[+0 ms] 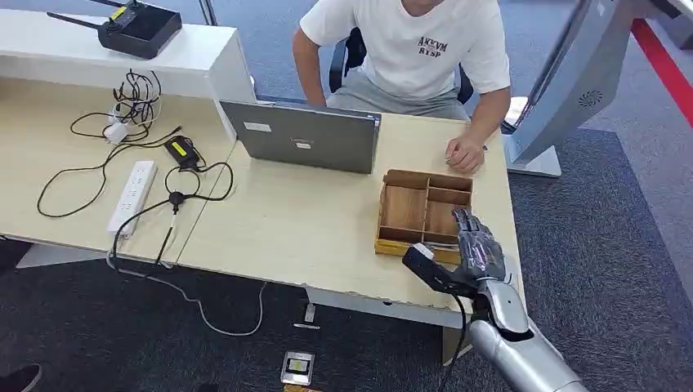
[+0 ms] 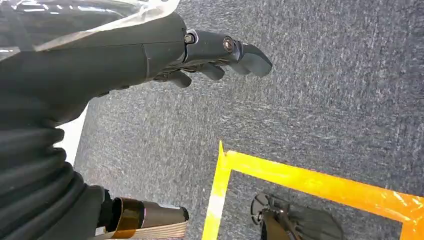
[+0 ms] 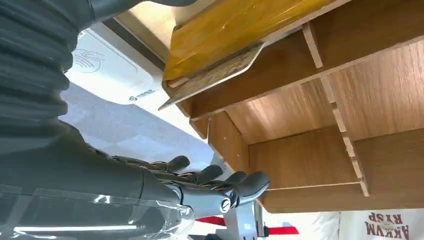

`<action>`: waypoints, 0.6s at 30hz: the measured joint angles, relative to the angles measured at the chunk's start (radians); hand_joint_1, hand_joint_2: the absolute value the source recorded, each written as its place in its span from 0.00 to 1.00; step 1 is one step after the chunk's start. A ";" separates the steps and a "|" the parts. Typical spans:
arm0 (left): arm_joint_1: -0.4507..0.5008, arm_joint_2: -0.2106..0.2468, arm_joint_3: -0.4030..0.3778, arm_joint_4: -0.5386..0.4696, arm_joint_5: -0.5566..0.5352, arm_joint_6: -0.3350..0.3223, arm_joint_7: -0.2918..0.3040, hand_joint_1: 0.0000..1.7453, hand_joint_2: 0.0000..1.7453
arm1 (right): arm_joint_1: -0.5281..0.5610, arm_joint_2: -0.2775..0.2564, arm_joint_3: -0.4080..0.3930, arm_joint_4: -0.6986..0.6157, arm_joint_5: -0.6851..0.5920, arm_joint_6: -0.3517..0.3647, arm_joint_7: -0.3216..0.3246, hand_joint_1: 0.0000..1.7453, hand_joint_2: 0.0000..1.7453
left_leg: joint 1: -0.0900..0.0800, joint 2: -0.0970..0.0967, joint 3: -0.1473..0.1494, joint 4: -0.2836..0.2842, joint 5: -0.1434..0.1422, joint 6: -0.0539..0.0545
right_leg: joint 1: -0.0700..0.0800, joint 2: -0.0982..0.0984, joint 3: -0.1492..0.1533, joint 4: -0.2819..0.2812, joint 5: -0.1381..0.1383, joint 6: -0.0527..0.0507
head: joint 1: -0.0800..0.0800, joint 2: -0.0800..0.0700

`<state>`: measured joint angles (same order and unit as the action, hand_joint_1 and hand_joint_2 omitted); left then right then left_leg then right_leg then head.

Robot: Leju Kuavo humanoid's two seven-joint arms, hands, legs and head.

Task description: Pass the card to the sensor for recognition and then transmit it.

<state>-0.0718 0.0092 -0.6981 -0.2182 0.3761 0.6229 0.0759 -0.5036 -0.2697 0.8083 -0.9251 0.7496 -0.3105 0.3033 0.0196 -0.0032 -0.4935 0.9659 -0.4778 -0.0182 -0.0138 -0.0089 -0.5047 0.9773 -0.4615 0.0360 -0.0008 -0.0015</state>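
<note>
While the right hand (image 1: 478,249) hovers over the near right corner of the wooden organiser tray (image 1: 406,207), its dark fingers (image 3: 210,175) lie stretched out side by side with nothing between them, so it is open. The right wrist view shows the tray's dividers and compartments close beside those fingers, and a white device with a small logo (image 3: 107,75) lies just past the tray's outer wall; it may be the card sensor, though the angle is too poor to be sure. No card can be made out with certainty: a small pale thing at the tray's near edge, next to the hand's wrist, is too small to identify.

The tray sits on the light wooden counter (image 1: 302,220), near its right end. A grey laptop (image 1: 304,135) stands open behind it, its lid towards the robot. A person in a white T-shirt (image 1: 417,49) sits behind the counter with one hand (image 1: 464,153) resting on the surface just behind the tray. Further left lie a white power strip (image 1: 133,197), tangled black cables (image 1: 131,106) and a black router with antennas (image 1: 135,27) on a raised white shelf.

The left hand (image 2: 210,57) hangs over grey carpet (image 2: 325,90) marked with yellow tape (image 2: 310,180), its fingers stretched out and holding nothing.
</note>
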 joint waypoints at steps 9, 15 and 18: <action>0.000 0.002 -0.004 0.000 0.001 0.000 0.004 0.00 1.00 | 0.003 -0.003 0.000 -0.002 -0.005 -0.004 0.000 0.00 1.00 | 0.000 0.000 0.000 0.000 0.000 0.000 | 0.000 0.000 0.000 0.000 0.000 0.000 | 0.000 0.000; 0.000 0.002 -0.006 0.000 0.002 0.000 0.009 0.00 1.00 | 0.003 -0.003 0.000 -0.002 -0.005 -0.006 -0.006 1.00 1.00 | 0.000 0.000 0.000 0.000 0.000 0.000 | 0.000 0.000 0.000 0.000 0.000 0.000 | 0.000 0.000; 0.000 0.002 -0.007 0.000 0.004 0.000 0.006 0.00 1.00 | 0.003 -0.003 0.001 -0.002 -0.005 -0.006 -0.008 1.00 1.00 | 0.000 0.000 0.000 0.000 0.000 0.000 | 0.000 0.000 0.000 0.000 0.000 0.000 | 0.000 0.000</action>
<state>-0.0720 0.0107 -0.7046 -0.2182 0.3799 0.6229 0.0816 -0.5006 -0.2724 0.8095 -0.9266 0.7450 -0.3166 0.2956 0.0196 -0.0032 -0.4936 0.9658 -0.4778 -0.0182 -0.0138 -0.0089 -0.5046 0.9773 -0.4615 0.0360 -0.0008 -0.0015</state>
